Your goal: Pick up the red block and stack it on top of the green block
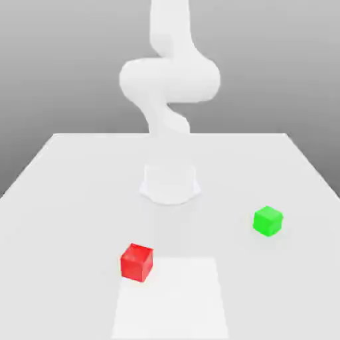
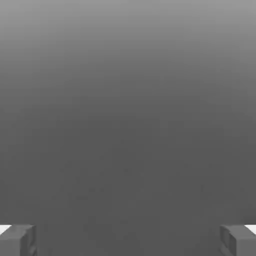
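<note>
The red block point(image 1: 137, 261) sits on the white table point(image 1: 66, 199) near the front, toward the exterior view's left. The green block point(image 1: 267, 220) rests on the same table farther back, toward the exterior view's right, well apart from the red one. In the hand view my gripper point(image 2: 128, 241) is open: its two grey fingertips point(image 2: 18, 240) stand wide apart at the picture's corners with nothing between them, and neither block is near them. Beyond the fingertips there is plain grey background.
The arm's white base point(image 1: 170, 182) stands at the table's middle, behind both blocks, and its links point(image 1: 169, 76) rise above it. A paler rectangular patch point(image 1: 170, 299) shows at the table's front, with the red block at its back left corner.
</note>
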Robot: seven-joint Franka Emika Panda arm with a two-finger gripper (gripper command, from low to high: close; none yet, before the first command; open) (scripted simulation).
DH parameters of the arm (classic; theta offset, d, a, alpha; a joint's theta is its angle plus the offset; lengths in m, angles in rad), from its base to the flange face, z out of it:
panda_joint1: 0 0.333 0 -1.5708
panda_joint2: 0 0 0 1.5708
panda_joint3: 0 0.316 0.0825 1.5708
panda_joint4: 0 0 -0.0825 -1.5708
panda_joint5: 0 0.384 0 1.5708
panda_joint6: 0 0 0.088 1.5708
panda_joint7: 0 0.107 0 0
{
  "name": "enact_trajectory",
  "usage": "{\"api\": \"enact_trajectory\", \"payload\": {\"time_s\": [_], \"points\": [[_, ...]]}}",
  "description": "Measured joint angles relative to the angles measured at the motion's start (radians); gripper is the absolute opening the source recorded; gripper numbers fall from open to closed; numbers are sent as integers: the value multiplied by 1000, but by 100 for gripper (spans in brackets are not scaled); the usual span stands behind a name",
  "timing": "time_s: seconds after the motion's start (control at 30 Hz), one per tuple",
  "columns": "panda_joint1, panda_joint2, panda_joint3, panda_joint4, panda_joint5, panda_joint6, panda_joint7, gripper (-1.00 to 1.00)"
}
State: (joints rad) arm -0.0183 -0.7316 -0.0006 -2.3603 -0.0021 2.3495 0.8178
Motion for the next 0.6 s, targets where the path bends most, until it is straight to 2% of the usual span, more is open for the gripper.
{"api": "enact_trajectory", "payload": {"time_s": [0.4,0.6], "points": [[-92,403,-22,-338,-15,288,106,0],[-128,667,-46,-503,-5,475,149,0]]}}
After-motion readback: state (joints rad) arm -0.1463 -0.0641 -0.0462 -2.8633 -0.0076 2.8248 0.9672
